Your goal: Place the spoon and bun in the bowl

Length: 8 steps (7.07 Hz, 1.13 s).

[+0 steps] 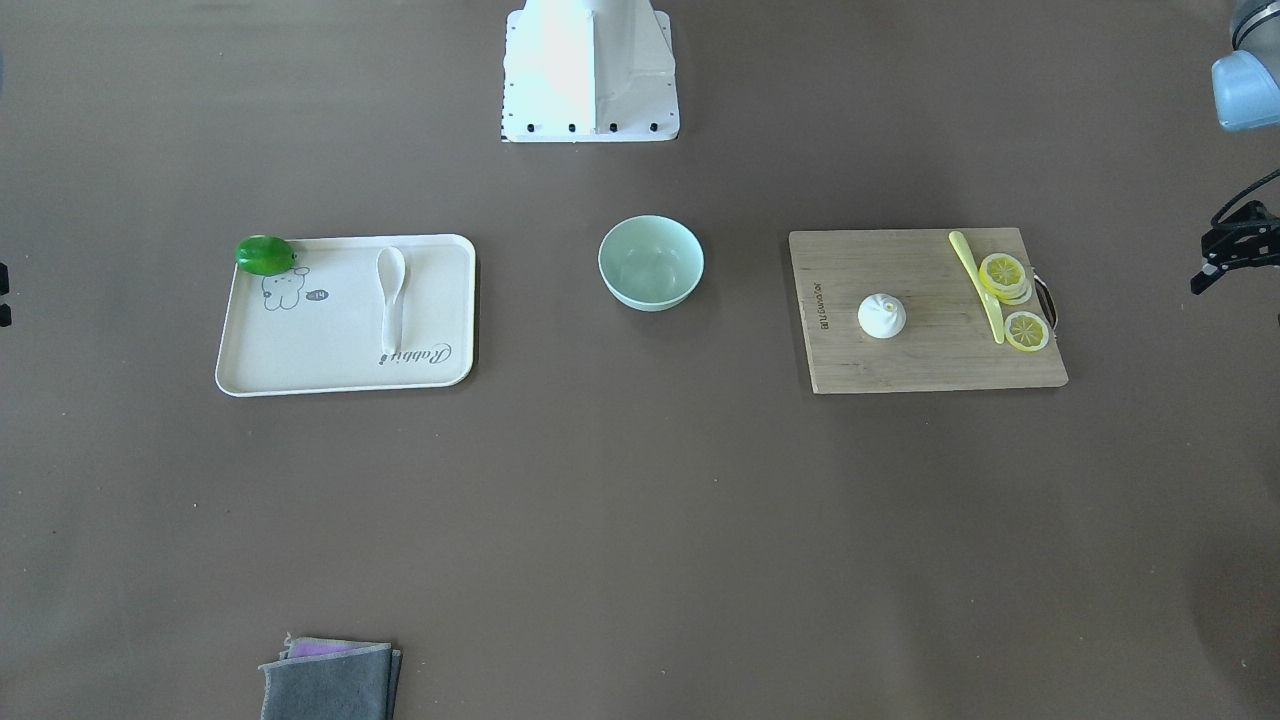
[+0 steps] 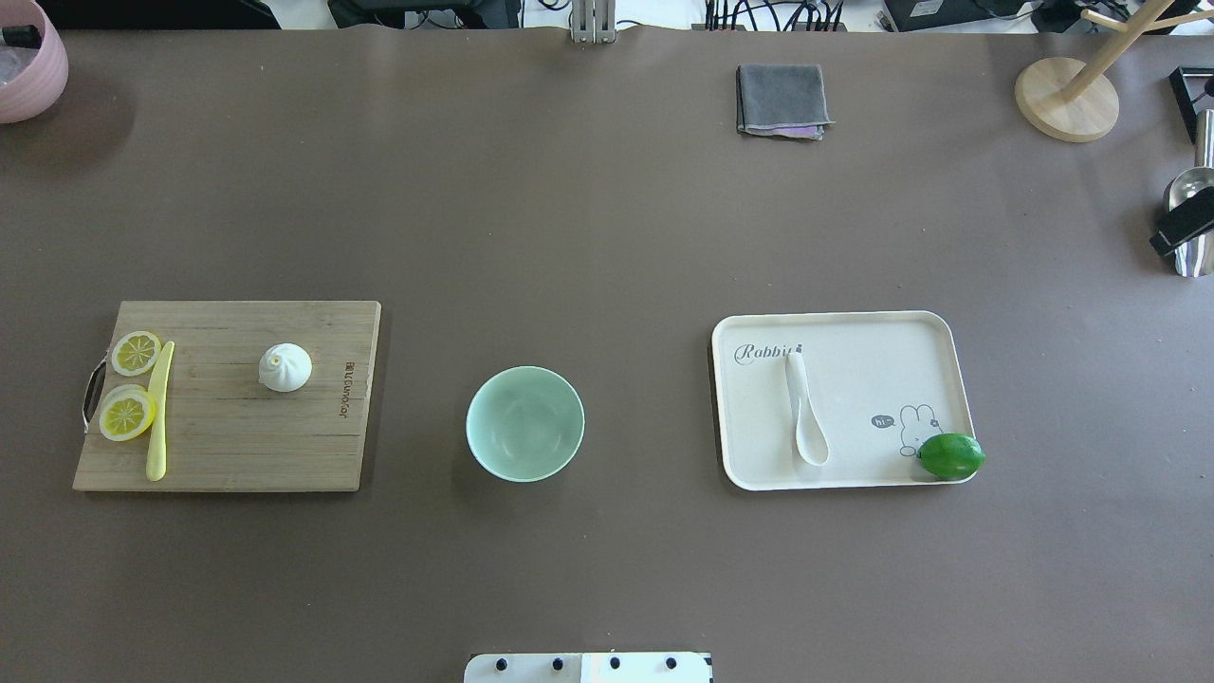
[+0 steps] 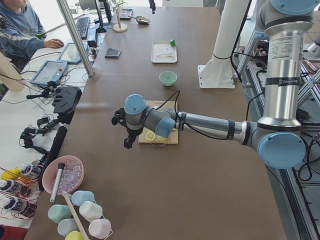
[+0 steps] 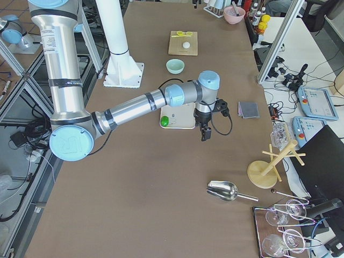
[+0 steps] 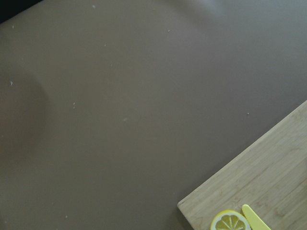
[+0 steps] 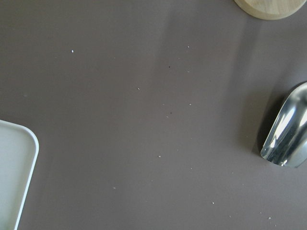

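The white spoon [image 1: 391,295] lies on a cream tray [image 1: 300,350]. It also shows in the overhead view [image 2: 804,417]. The white bun [image 1: 882,316] sits on a wooden cutting board [image 1: 900,360] and shows in the overhead view [image 2: 285,367]. The mint-green bowl [image 1: 651,262] stands empty between tray and board. My left gripper [image 3: 127,140] hovers off the board's outer end, beyond the lemon slices. My right gripper [image 4: 205,134] hovers beside the tray's outer end. Neither touches anything. Both are open.
A green lime [image 1: 264,255] sits on the tray's corner. A pale-yellow knife [image 1: 978,285] and lemon slices [image 1: 1003,272] lie on the board. A grey cloth [image 2: 781,100], a wooden stand [image 2: 1062,95], a metal scoop [image 6: 288,129] and a pink bowl [image 2: 28,57] lie farther out.
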Available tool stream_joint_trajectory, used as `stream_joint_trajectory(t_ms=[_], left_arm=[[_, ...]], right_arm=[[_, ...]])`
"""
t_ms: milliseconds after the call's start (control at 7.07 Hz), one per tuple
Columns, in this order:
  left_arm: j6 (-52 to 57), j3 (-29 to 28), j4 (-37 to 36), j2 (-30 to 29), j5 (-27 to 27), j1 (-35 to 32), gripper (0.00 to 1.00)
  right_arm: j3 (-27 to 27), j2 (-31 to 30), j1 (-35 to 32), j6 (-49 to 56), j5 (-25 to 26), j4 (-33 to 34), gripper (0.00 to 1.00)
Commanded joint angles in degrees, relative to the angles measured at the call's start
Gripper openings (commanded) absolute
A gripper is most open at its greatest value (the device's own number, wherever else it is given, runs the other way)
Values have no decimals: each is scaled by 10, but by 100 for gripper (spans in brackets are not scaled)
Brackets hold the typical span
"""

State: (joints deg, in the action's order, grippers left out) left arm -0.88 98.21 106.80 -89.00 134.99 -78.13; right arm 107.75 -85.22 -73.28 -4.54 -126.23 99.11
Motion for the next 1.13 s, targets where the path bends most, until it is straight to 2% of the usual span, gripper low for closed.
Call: stream_joint_trajectory(t_ms=[0,566,848,990], left_arm=[[2,1,-12,15,4,-10,98],[2,2,-8,42,-2,-15,98],[0,1,-11,47,-61,-14,98],[-3,1,-18,49,-60,-15,98]], right_arm=[[-1,-19,-6,1,-5,0,100],[-10,-28,-5,1,-5,0,100],[-19,-30,-9,-3,-12,1,100],[-20,-32,-14,-3,-22,1,100]])
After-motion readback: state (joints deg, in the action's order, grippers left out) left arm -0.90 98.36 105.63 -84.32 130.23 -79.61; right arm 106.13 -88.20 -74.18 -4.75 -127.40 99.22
